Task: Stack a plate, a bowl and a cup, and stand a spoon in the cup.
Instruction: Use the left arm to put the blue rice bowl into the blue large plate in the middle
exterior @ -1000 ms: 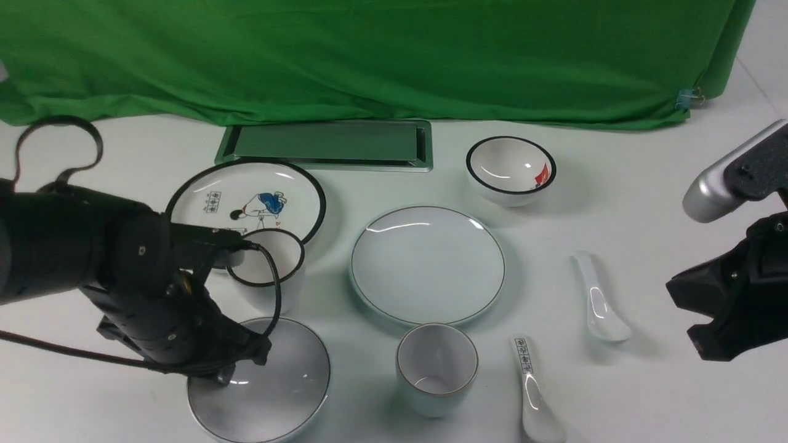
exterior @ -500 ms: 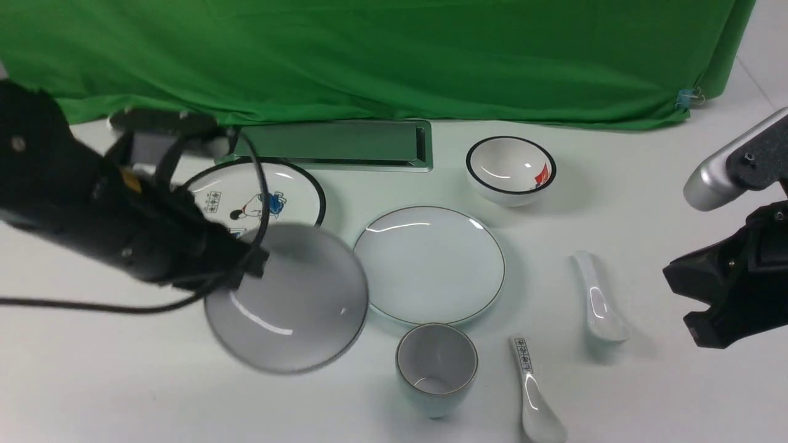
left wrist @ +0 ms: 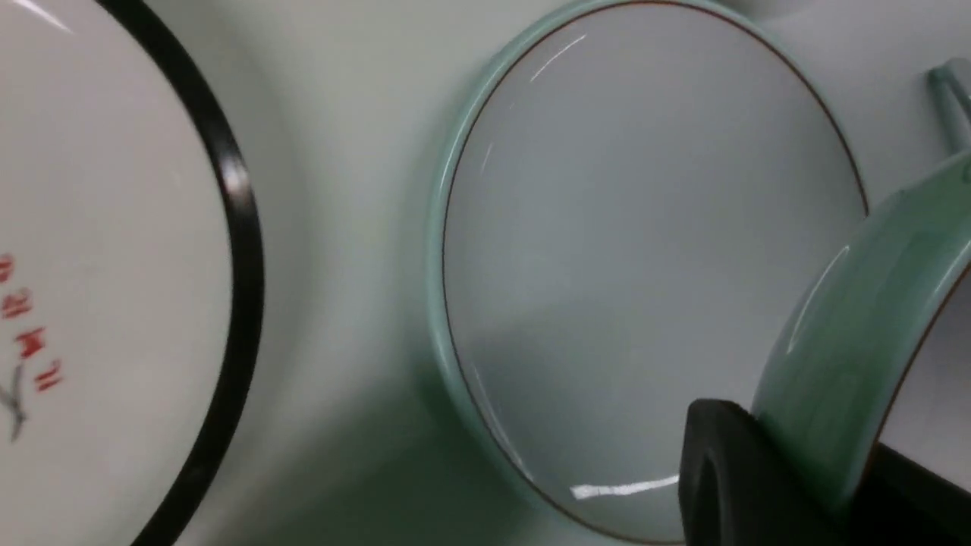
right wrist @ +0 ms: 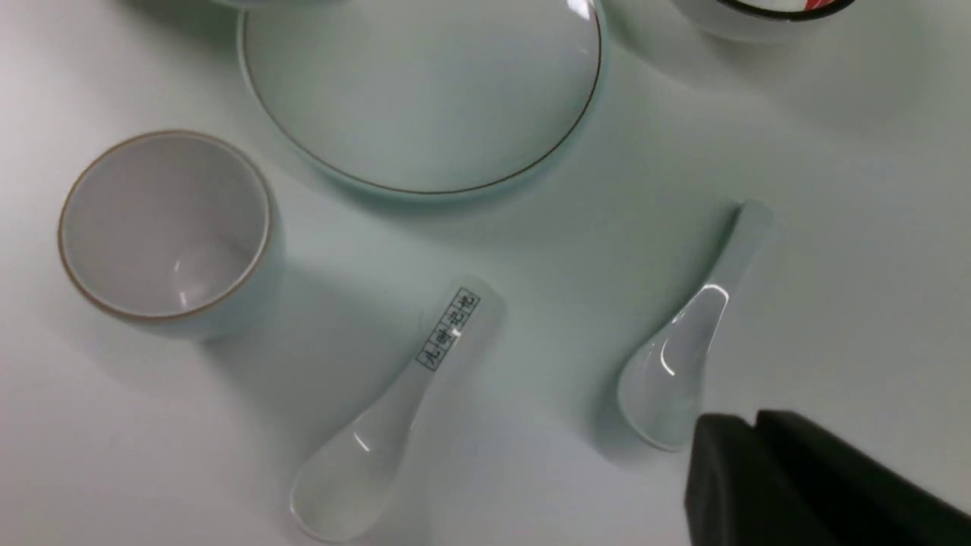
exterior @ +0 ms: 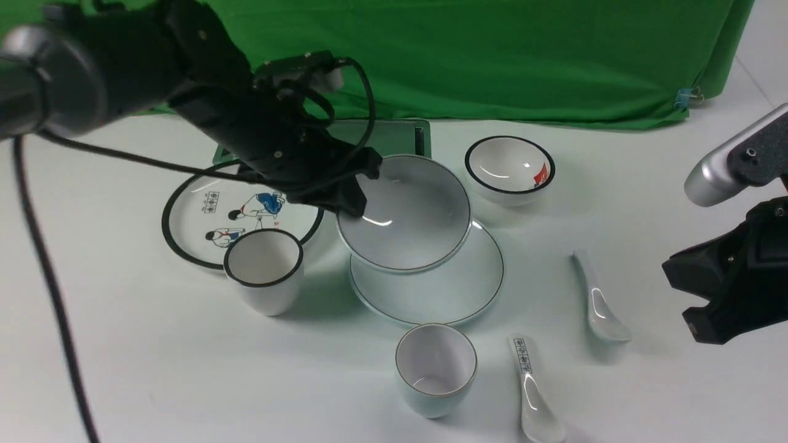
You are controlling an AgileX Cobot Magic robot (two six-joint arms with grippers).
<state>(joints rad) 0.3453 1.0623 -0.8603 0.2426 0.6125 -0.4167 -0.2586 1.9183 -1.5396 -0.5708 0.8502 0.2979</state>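
My left gripper (exterior: 352,198) is shut on the left rim of the pale bowl (exterior: 403,212), which hangs tilted just over the far part of the plain plate (exterior: 431,295). In the left wrist view the bowl's wall (left wrist: 850,356) is pinched between the black fingers (left wrist: 728,470), with the plate (left wrist: 652,227) below. The pale cup (exterior: 436,366) stands upright in front of the plate. The plain spoon (exterior: 600,301) lies to the plate's right. My right gripper (exterior: 686,307) is shut and empty, hovering just right of that spoon (right wrist: 683,356).
A cartoon plate (exterior: 203,209) and a black-rimmed cup (exterior: 265,267) sit left of the plain plate. A black-rimmed bowl (exterior: 510,169) is behind it. A spoon with black characters (exterior: 532,394) lies right of the pale cup. A metal hatch (exterior: 394,138) and green cloth lie at the back.
The left gripper closed on the bowl at the front left, lifted it and carried it back and right to above the plate. The right arm barely moved.
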